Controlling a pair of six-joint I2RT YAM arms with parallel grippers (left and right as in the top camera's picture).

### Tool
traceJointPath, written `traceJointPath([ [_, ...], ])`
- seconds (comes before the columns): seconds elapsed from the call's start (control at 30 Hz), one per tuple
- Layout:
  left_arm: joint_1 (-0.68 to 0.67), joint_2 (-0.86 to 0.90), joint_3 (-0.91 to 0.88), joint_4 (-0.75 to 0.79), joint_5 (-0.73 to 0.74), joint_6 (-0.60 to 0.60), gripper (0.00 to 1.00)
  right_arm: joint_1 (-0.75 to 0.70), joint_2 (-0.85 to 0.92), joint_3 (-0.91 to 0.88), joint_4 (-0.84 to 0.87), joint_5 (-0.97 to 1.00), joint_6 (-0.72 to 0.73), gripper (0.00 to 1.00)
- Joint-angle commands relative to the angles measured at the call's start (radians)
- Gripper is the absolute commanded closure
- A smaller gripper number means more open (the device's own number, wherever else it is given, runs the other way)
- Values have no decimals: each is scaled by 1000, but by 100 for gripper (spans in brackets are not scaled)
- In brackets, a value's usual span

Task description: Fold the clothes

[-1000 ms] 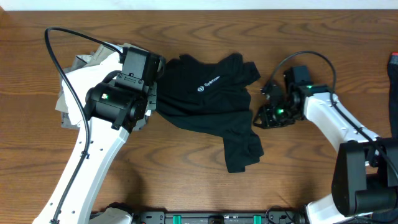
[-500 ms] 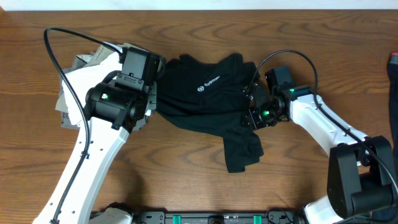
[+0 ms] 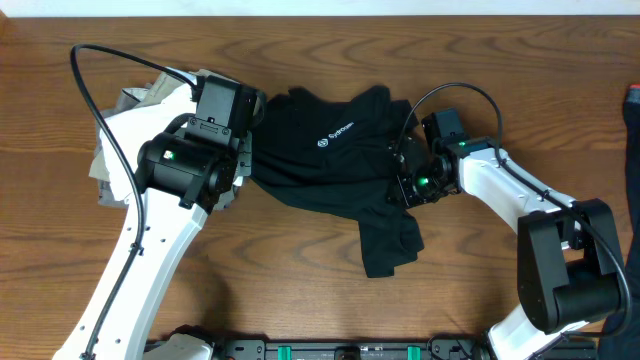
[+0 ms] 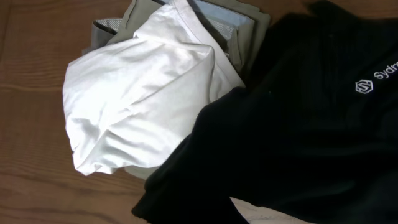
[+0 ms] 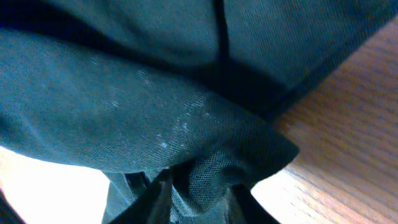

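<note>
My right jaws are closing on a fold of the black T-shirt [image 3: 320,150], right of centre; my left jaws, closed, hide under my left arm [image 3: 185,165], contents unclear.

Overhead straight down on table [image 3: 300,300], wrist views close, all sharing black shirt [image 3: 320,165]

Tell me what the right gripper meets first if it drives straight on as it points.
The black short-sleeved fabric T-shirt: its cloth fills the right wrist view and bunches between the fingers of the right gripper, so contact looks immediate, though depth is unclear.
</note>
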Motion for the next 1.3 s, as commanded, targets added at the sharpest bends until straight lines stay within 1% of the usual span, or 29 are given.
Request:
traceJointPath([
  [0.0, 4, -16, 29, 1, -35, -8, 94, 15, 8, -5, 4, -52, 3, 81],
  [0.1, 4, -16, 29, 1, -35, -8, 94, 15, 8, -5, 2, -52, 3, 85],
  [0.2, 4, -16, 30, 1, -35, -8, 94, 14, 8, -5, -2, -51, 4, 95],
  [0.3, 4, -16, 30, 1, -35, -8, 94, 6, -14, 0, -11, -56, 12, 99],
  [0.4, 5, -18, 30, 0, -35, -8, 94, -18, -74, 26, -56, -120, 11, 99],
  [0.5, 5, -23, 30, 1, -36, -8, 94, -72, -175, 49, -72, -195, 11, 99],
  [0.63, 5, -27, 30, 1, -40, -8, 94, -153, -301, 55, -76, -136, 49, 99],
  [0.73, 5, -27, 30, 2, -55, -8, 94, -201, -355, 55, -98, -68, 49, 99],
  [0.8, 5, -28, 30, 5, -63, -8, 94, -225, -370, 55, -114, -38, 48, 99],
  [0.97, 4, -31, 30, 21, -61, 2, 94, -245, -374, 55, -116, -44, 48, 99],
  [1.13, 4, -30, 30, 23, -61, 3, 94, -231, -365, 51, -130, -44, 40, 99],
  [1.27, 4, -24, 29, 18, -55, 3, 94, -178, -310, 35, -159, -43, 40, 99],
])
